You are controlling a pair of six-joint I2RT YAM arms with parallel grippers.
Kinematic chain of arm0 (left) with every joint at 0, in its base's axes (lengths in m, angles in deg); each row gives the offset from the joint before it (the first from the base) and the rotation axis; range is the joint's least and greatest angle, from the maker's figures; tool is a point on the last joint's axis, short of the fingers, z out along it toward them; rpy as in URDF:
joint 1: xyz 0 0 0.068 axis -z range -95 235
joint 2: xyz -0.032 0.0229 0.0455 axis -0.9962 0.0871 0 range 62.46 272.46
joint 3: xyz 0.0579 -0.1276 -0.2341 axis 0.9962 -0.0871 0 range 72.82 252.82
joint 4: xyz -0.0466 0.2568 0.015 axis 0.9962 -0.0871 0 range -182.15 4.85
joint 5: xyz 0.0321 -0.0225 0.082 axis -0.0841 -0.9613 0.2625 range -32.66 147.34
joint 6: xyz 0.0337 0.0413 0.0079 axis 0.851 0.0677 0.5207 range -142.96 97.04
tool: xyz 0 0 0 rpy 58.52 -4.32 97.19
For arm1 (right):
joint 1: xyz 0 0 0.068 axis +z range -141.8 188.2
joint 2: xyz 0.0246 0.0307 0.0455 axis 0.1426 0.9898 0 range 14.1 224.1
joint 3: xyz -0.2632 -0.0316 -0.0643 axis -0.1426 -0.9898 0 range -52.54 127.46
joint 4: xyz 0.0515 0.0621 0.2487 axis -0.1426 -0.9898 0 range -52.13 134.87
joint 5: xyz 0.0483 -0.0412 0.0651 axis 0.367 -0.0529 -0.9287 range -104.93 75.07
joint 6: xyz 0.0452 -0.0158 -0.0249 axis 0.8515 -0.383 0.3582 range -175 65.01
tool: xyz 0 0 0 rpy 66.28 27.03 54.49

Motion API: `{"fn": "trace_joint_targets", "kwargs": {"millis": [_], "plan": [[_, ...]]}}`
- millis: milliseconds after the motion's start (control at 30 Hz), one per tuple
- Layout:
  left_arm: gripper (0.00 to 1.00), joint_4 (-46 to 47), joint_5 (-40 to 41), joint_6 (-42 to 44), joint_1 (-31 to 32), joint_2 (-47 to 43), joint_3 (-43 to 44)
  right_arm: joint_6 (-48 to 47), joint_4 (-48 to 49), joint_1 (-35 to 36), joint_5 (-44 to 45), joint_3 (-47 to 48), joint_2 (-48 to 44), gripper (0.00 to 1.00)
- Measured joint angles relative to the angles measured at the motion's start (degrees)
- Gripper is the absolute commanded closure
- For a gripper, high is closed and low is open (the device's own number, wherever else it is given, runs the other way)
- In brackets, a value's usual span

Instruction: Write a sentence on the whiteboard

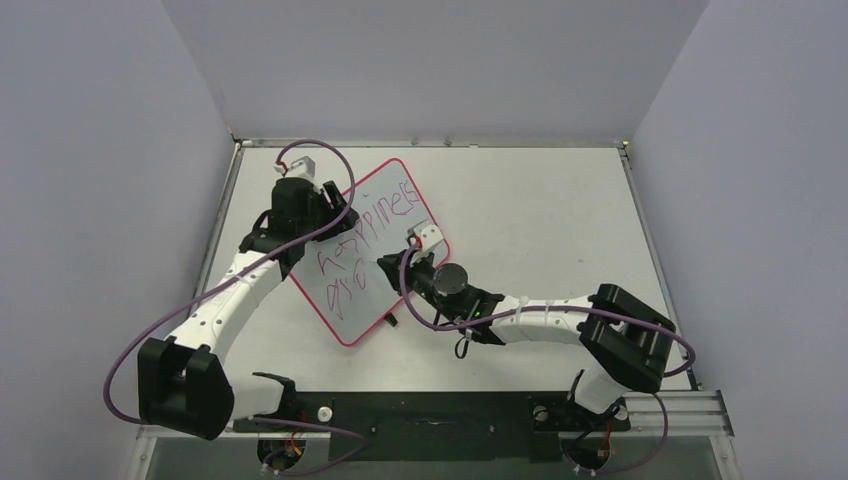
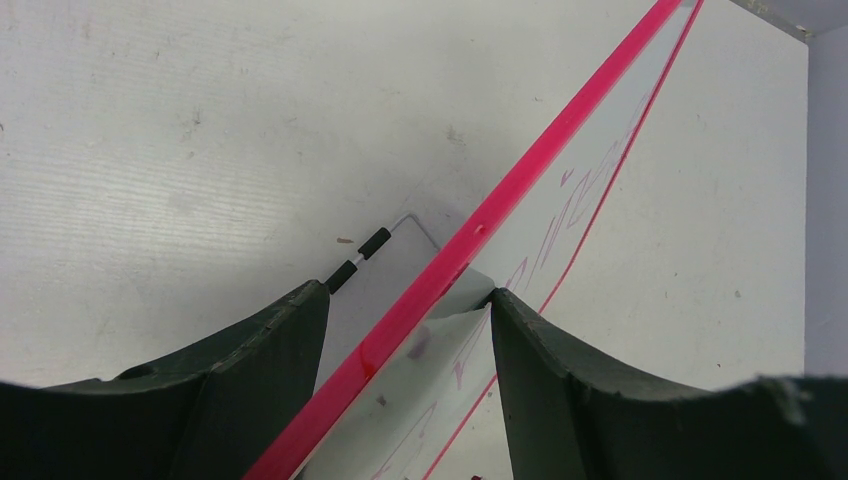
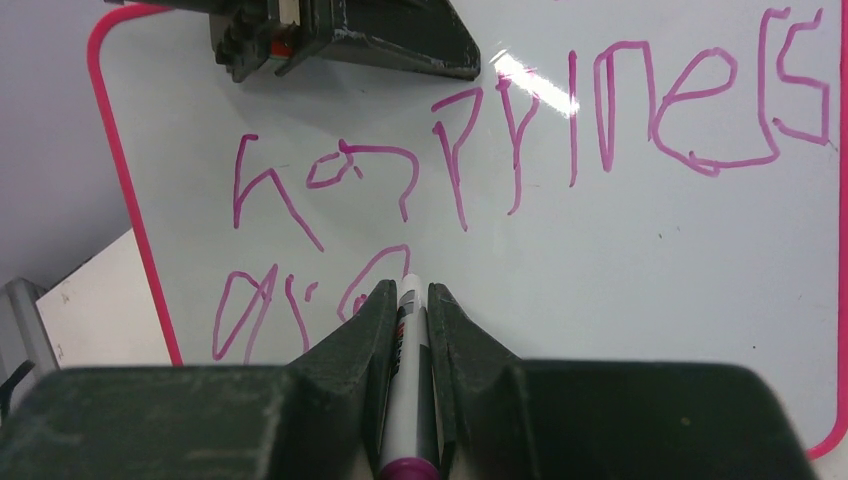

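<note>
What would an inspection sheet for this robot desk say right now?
Surface: white table, lightly scuffed.
Job's things: red-framed whiteboard sits askew; the sentence reads "happiness", with a second line begun; marker tip at that line.
Clutter: nothing seen.
Grippers: left gripper straddles the whiteboard's edge, apparently gripping it; right gripper shut on the marker.
Cables: purple cables loop along both arms, none visibly snagged.
Surroundings: plain grey walls on three sides.
</note>
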Motion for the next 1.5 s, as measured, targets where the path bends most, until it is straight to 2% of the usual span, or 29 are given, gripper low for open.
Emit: {"fn": "trace_joint_targets", "kwargs": {"millis": [833, 1500], "plan": [[0.54, 0.1, -0.2, 0.0, -0.2, 0.0, 0.0, 2.3, -0.7, -2.3, -0.1, 4.5, 6.6, 1.0], [0.54, 0.1, -0.5, 0.1, -0.4, 0.1, 0.0, 4.4, -1.6, -2.6, 1.0, 3.8, 6.2, 1.0]]}}
